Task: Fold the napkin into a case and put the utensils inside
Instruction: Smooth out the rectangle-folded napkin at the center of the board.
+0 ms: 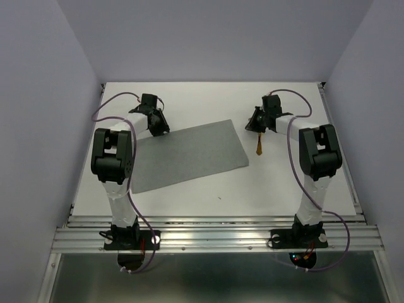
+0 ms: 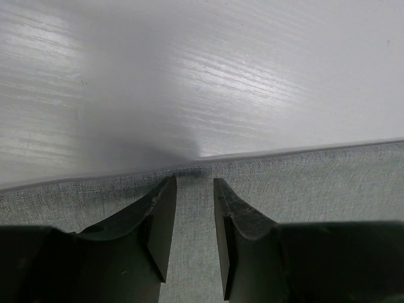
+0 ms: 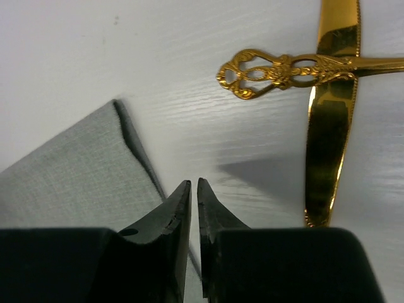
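The grey napkin (image 1: pixel 189 158) lies flat on the white table as a slanted oblong. My left gripper (image 1: pixel 161 129) hovers over its far left edge. In the left wrist view its jaws (image 2: pixel 194 182) stand apart over the cloth (image 2: pixel 303 183), with nothing pinched between them. My right gripper (image 1: pixel 256 126) is just off the napkin's far right corner. It is shut and empty (image 3: pixel 194 183), with that corner (image 3: pixel 76 177) to its left. Two golden utensils lie to its right: a knife blade (image 3: pixel 331 126) and an ornate handle (image 3: pixel 278 71) crossing it. From above only one gold tip (image 1: pixel 259 149) shows.
White enclosure walls (image 1: pixel 50 95) surround the table (image 1: pixel 284 183). A metal rail (image 1: pixel 214 237) with both arm bases runs along the near edge. Bare tabletop (image 2: pixel 189 76) lies beyond the napkin's far edge.
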